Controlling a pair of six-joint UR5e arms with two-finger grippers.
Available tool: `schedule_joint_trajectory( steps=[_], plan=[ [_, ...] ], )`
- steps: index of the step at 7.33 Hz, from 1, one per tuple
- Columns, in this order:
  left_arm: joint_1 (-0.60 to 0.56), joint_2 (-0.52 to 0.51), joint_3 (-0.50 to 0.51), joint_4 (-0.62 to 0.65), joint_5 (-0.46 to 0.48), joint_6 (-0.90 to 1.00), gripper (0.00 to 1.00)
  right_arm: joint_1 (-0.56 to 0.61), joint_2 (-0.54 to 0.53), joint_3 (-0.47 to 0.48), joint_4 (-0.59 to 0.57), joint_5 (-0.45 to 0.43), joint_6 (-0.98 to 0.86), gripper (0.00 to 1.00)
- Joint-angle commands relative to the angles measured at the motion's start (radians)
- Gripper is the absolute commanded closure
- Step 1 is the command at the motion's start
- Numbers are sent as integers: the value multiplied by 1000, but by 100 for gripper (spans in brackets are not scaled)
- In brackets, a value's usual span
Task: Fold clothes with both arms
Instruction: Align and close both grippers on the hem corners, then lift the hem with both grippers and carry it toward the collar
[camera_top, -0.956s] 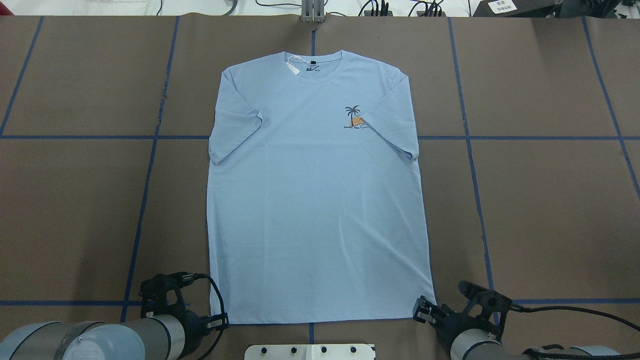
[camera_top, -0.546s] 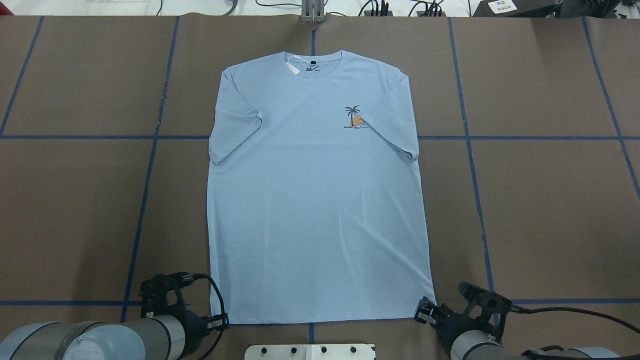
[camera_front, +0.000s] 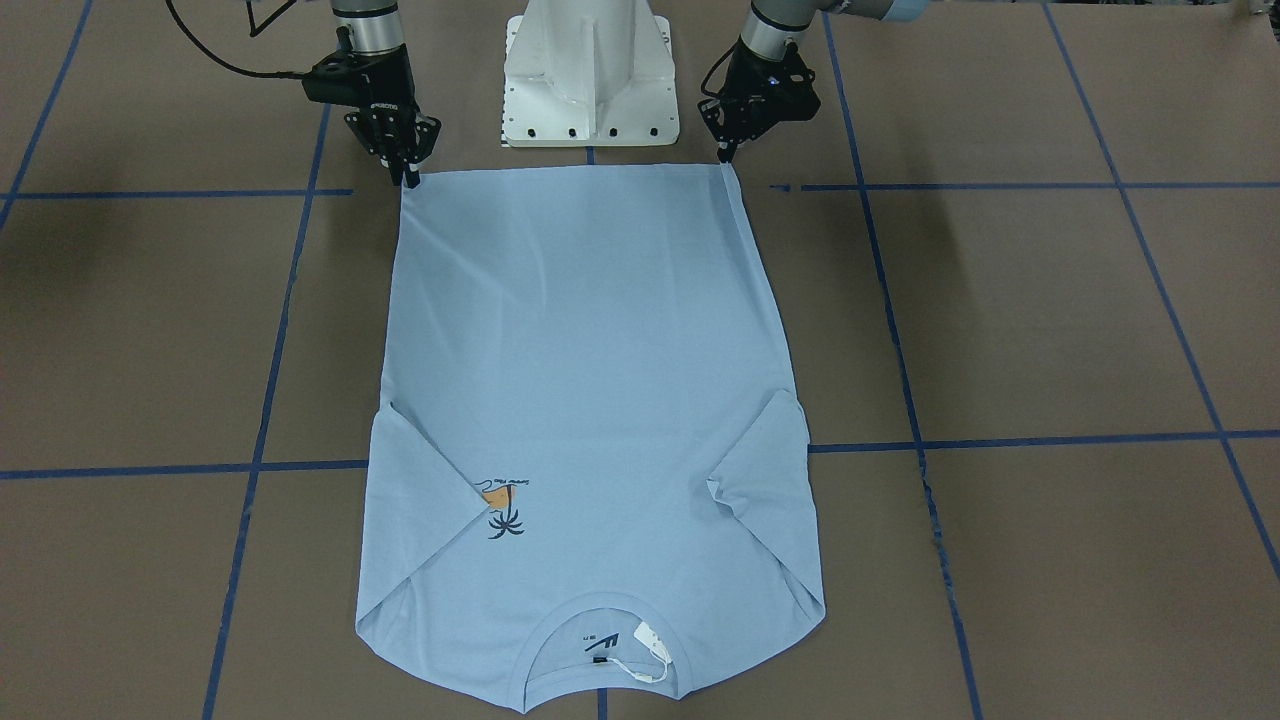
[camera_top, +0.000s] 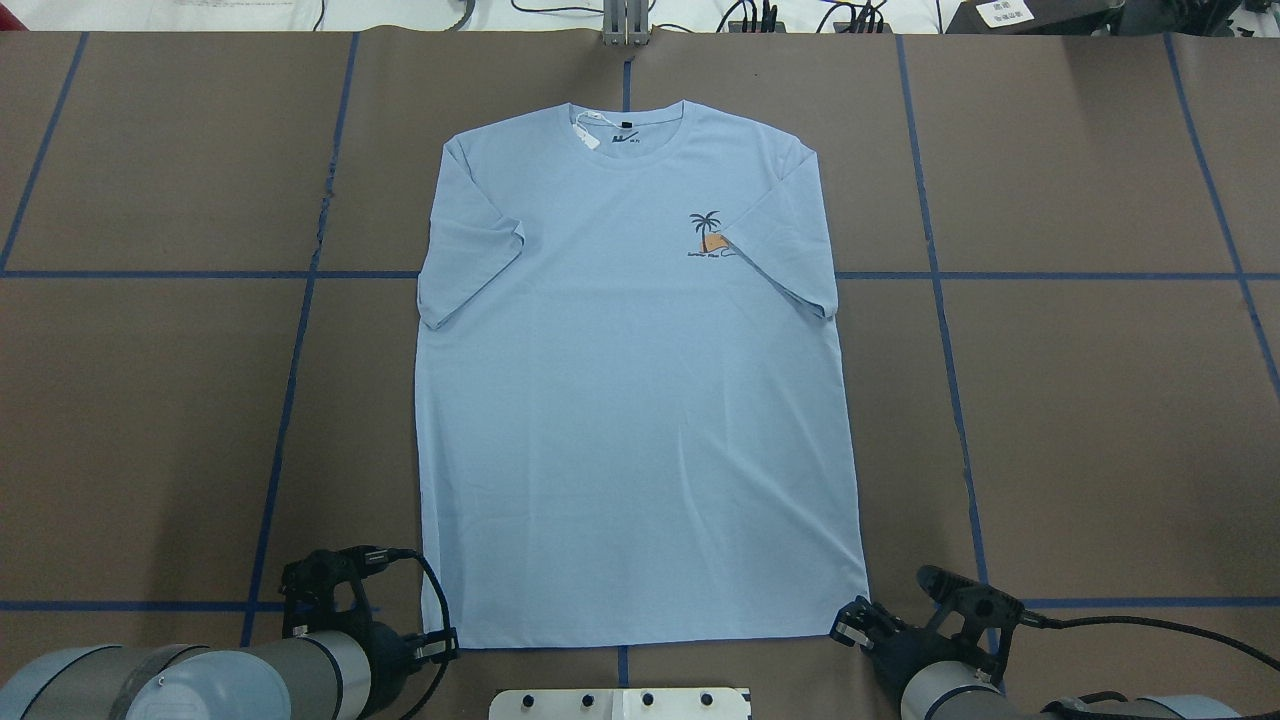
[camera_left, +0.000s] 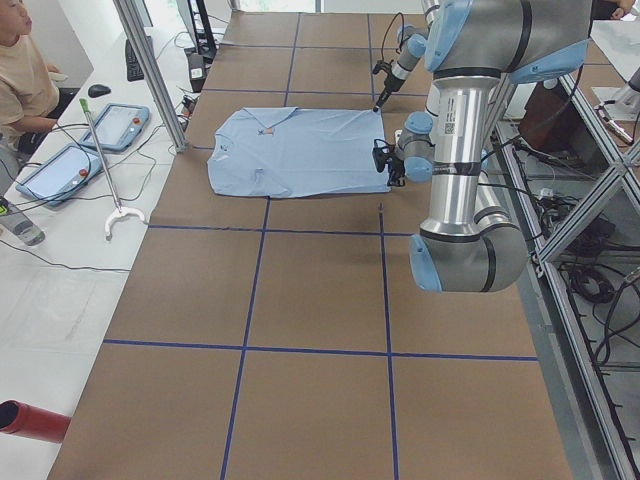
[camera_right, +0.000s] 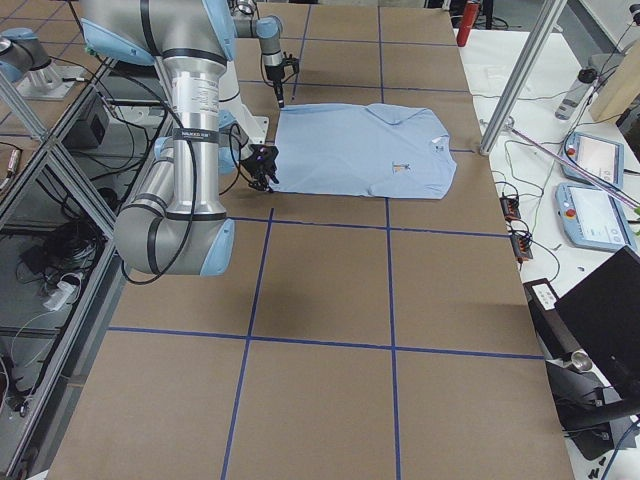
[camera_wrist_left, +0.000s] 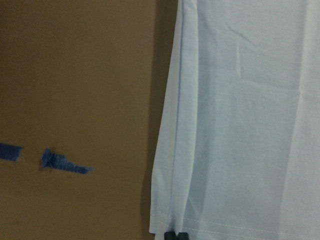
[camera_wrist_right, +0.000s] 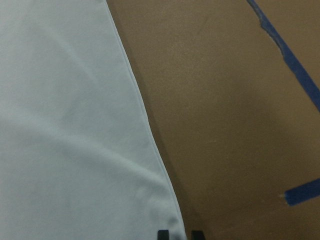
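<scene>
Overhead exterior: light blue T-shirt (camera_top: 640, 400) lies flat, print side up, mid-counter (camera_top: 1100, 420). Collar is at the far side, hem nearest the robot, both sleeves folded in over the body. Left fingers (camera_wrist_left: 171, 235) are nearly together, pinching the hem's left corner. Right fingers (camera_wrist_right: 163, 234) are a narrow gap apart at the right hem corner; cloth edge lies between the tips, no grip seen.

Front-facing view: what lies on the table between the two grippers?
In that view the T-shirt's bottom hem runs from left gripper to right gripper, with the white base just behind.
</scene>
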Motion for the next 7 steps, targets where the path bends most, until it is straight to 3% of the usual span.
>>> schedule_joint_trajectory(
  steps=[1, 2, 3, 4, 6, 7],
  plan=[
    [0, 0, -2, 0, 0, 0, 100, 0, -1, 2, -3, 0, 1, 100],
    [-1, 0, -19, 1, -3, 1, 100, 6, -1, 22, -6, 3, -2, 100],
    [-4, 8, -89, 27, -33, 10, 100, 8, -16, 115, -50, 14, -10, 100],
    [-14, 9, -188, 105, -64, 24, 100, 8, -14, 243, -190, 56, -10, 100],
    [-32, 0, -476, 381, -164, 26, 100, 14, -4, 496, -427, 142, -10, 100],
    [-64, -2, -555, 441, -208, 29, 100, 49, 17, 564, -501, 203, -12, 100]
  ],
)
